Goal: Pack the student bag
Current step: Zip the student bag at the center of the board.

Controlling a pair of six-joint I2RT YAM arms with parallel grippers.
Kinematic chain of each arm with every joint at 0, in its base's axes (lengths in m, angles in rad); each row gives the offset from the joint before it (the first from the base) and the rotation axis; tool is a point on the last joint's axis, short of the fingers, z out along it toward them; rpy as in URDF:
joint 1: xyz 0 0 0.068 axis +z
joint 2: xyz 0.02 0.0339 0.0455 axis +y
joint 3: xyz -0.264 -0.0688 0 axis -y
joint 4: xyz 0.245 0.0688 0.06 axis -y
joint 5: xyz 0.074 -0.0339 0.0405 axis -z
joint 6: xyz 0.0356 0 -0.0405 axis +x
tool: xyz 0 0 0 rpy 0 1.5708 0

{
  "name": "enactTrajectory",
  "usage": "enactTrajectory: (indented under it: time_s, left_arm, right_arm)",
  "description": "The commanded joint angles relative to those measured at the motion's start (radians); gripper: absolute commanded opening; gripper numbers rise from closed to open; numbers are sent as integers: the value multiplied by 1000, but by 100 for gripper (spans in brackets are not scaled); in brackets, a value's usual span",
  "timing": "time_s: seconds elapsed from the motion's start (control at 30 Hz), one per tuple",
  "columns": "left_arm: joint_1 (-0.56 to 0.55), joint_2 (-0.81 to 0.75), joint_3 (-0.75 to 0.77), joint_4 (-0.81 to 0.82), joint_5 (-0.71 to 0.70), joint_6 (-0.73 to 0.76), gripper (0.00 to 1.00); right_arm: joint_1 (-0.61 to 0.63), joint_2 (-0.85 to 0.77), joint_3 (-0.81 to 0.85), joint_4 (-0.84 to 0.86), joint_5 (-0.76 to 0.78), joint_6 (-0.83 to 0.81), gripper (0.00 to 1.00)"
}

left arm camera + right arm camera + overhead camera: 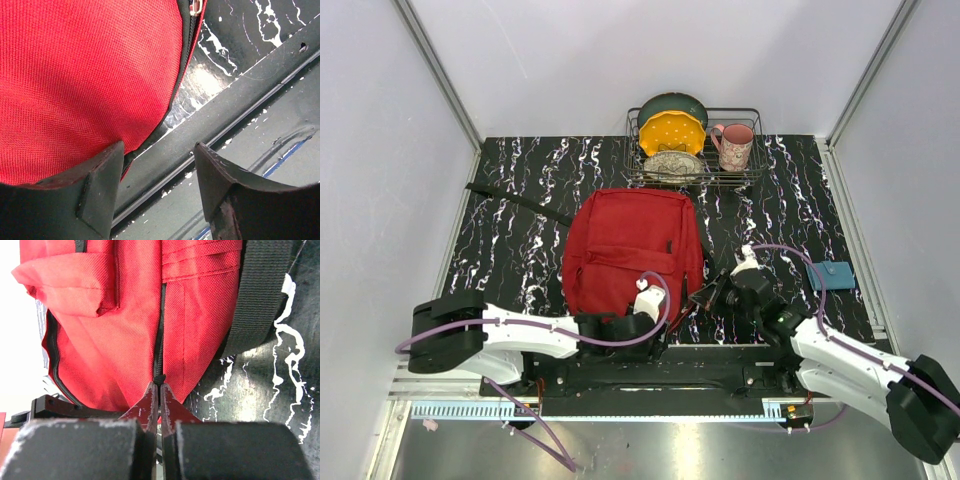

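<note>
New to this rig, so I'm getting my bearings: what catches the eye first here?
A big red backpack lies flat in the middle of the black marbled table, right ahead of both arms. Behind it, a wire rack holds a yellow plate and a pink mug. The right tool is pinched shut at the backpack's zipper.

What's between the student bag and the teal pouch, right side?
Top view: the right gripper and its purple cable lie between the student bag and teal pouch; otherwise bare tabletop.
</note>
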State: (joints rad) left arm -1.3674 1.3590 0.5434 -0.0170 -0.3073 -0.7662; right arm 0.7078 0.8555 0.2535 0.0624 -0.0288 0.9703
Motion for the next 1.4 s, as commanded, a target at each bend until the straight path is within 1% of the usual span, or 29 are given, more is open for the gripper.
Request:
enactTrajectory:
  time_s: [0.0,0.03,0.13,0.17,0.27,0.3,0.37,0.4,0.6,0.77,0.87,1.0,1.17,1.2,1.27,1.3,1.33,1.37]
  left_arm:
    - [2,44,7,-11,-13,11,63]
    - [2,54,9,-15,-22,7,63]
    - [2,101,29,-49,-42,-18,52]
    - [2,117,35,-57,-42,-34,40]
    - [2,161,38,-58,-39,-64,23]
    - [2,175,32,-57,-35,-70,13]
    - [1,184,24,-54,-32,-81,3]
    - [2,192,23,-54,-30,-82,0]
    - [1,180,-10,-55,-19,-91,0]
    - [-4,138,-40,-52,-18,-99,0]
    - [-7,123,-46,-52,-18,-97,0]
    - [-16,109,-45,-55,-18,-93,0]
    - [-19,75,-10,-80,-23,-68,0]
    - [-19,65,0,-93,-26,-61,10]
    - [-19,26,24,-104,-30,-39,15]
    - [-19,11,32,-115,-36,-32,27]
    - [-21,-4,39,-126,-42,-19,35]
    - [-21,-38,56,-135,-50,-12,46]
  right_arm:
    - [1,28,-2,45,30,19,0]
    - [2,34,-3,56,32,21,0]
    - [2,45,6,71,36,30,0]
    - [1,45,15,63,47,27,0]
    - [2,56,56,36,95,8,0]
    - [2,63,76,31,118,4,0]
    - [1,89,98,25,144,-15,0]
    - [1,100,124,10,176,-21,0]
    - [-28,203,213,7,242,-76,0]
    - [-82,300,291,10,244,-146,0]
    - [-131,349,320,39,221,-169,0]
    - [-186,422,372,86,147,-183,0]
    - [-189,447,394,96,92,-193,0]
    - [-189,441,389,96,89,-191,0]
    - [-189,409,366,82,93,-188,0]
    - [-189,395,356,77,98,-185,0]
    - [-191,363,346,73,102,-185,0]
    - [-189,346,327,59,113,-183,0]
